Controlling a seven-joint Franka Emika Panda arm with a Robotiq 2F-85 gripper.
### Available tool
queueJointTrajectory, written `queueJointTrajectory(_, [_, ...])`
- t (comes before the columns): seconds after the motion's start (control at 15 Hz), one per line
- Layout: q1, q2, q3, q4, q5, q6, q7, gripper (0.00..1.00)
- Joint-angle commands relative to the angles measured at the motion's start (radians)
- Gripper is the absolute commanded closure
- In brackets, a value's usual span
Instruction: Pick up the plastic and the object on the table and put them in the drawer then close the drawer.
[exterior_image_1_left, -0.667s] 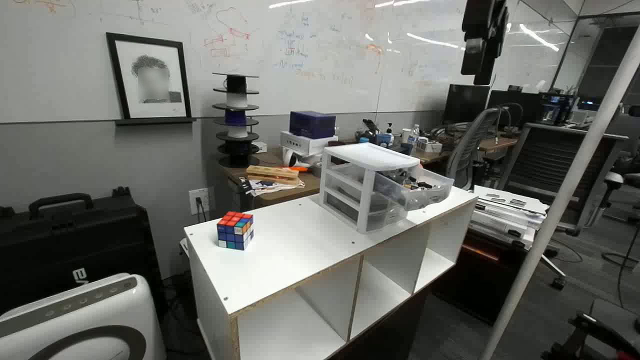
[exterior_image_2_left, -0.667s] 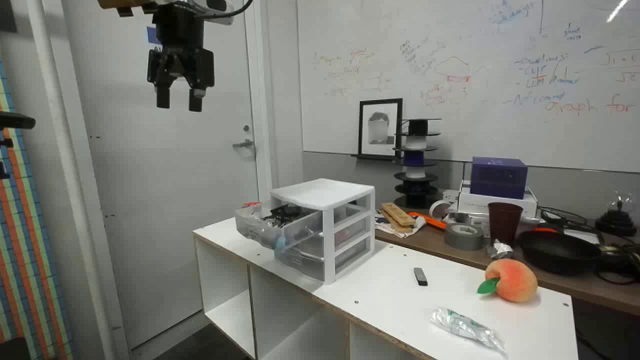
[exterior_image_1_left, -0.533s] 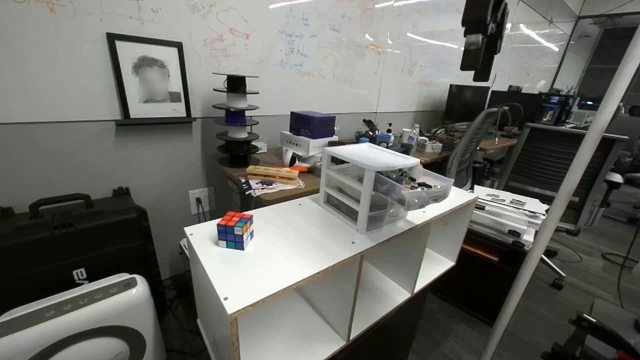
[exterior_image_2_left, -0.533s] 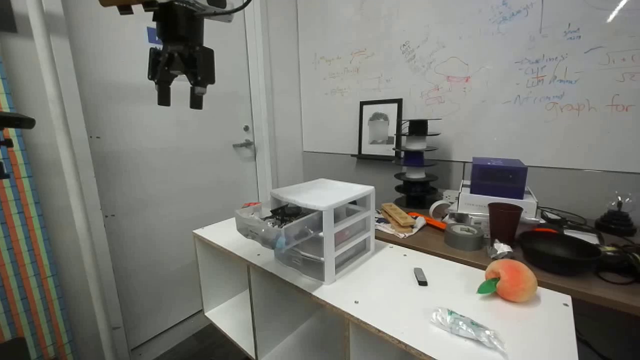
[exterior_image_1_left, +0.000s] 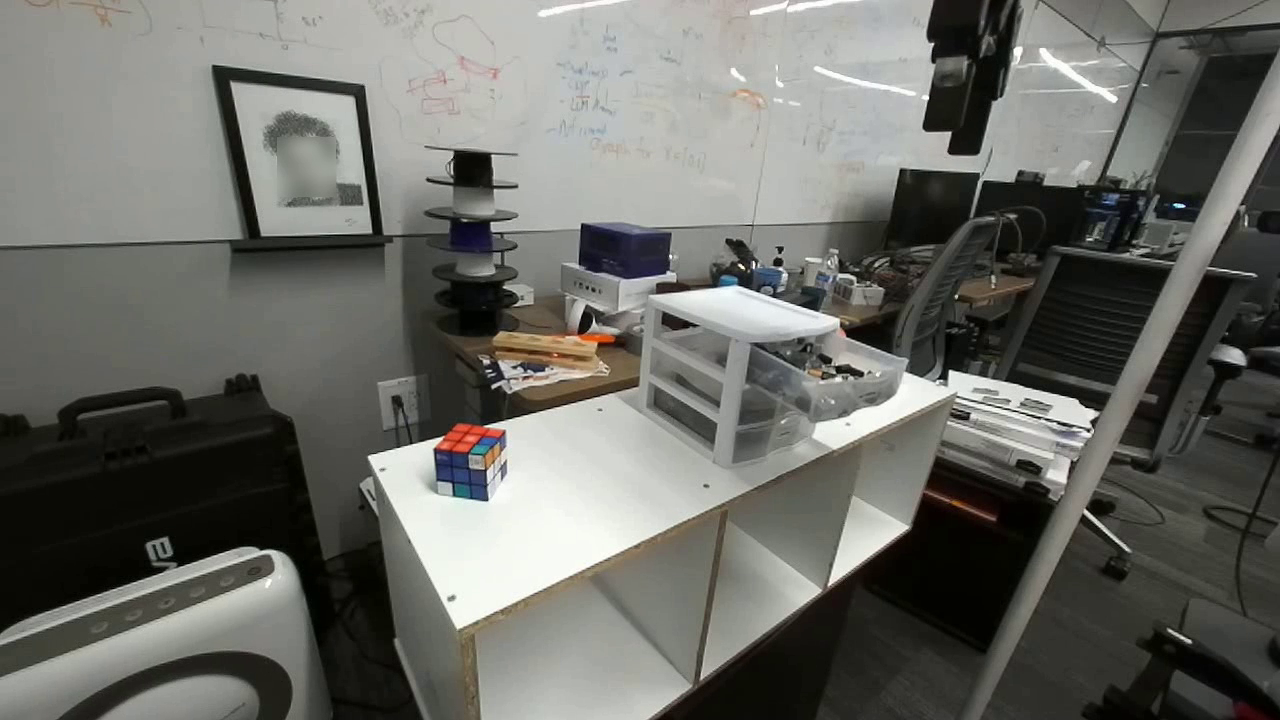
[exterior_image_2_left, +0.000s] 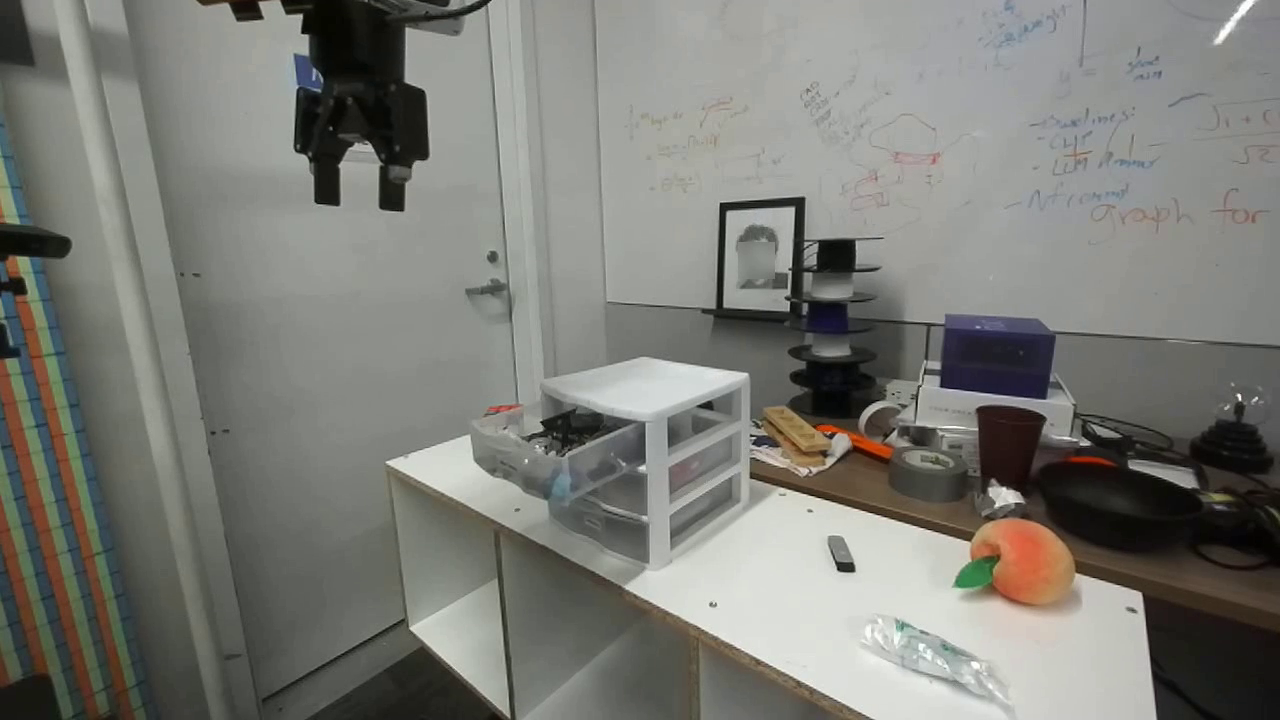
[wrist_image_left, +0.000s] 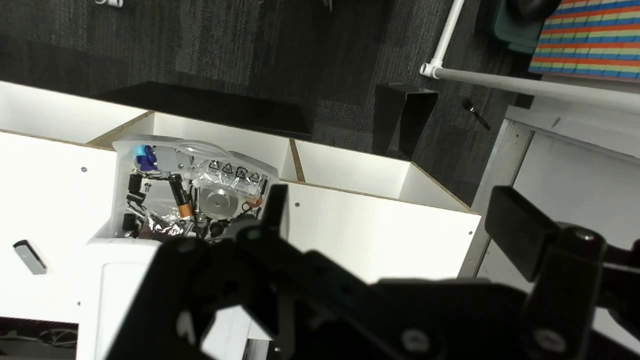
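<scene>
The largest thing before me is the white table (exterior_image_2_left: 765, 590), with open-fronted cubbies (exterior_image_1_left: 650, 600) beneath its flat top; on that top stands a white-framed, three-tier chest (exterior_image_2_left: 645, 388); its top drawer (exterior_image_2_left: 515, 465) is pulled out, and from my wrist I see in it a jumble of dark and grey parts (wrist_image_left: 218, 202) with a clear packet (wrist_image_left: 232, 174) bearing printed symbols; my gripper (exterior_image_2_left: 360, 192) hangs well above the chest, its two fingers wide apart; a peach (exterior_image_2_left: 1030, 560) rests near a table end; the crumpled clear plastic (exterior_image_2_left: 930, 653) lies on the tabletop near the peach, apart from it; in an exterior view a Rubik's cube (exterior_image_1_left: 470, 462) sits near a table corner; last, a small grey-and-black stick (exterior_image_2_left: 840, 553) lies between chest and peach.
</scene>
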Motion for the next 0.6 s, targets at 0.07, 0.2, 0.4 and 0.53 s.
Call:
queueJointTrajectory(0.07, [-0.014, 0.015, 0.005, 0.035, -0.037, 0.02, -0.024, 0.0])
queueJointTrajectory(0.2, [-0.03, 0.042, -0.008, 0.094, -0.104, 0.015, -0.063, 0.0])
queueJointTrajectory(0.4, [-0.068, 0.06, -0.046, 0.165, -0.159, 0.058, -0.089, 0.0])
queueJointTrajectory(0.53, [-0.1, 0.067, -0.087, 0.194, -0.151, 0.093, -0.111, 0.0])
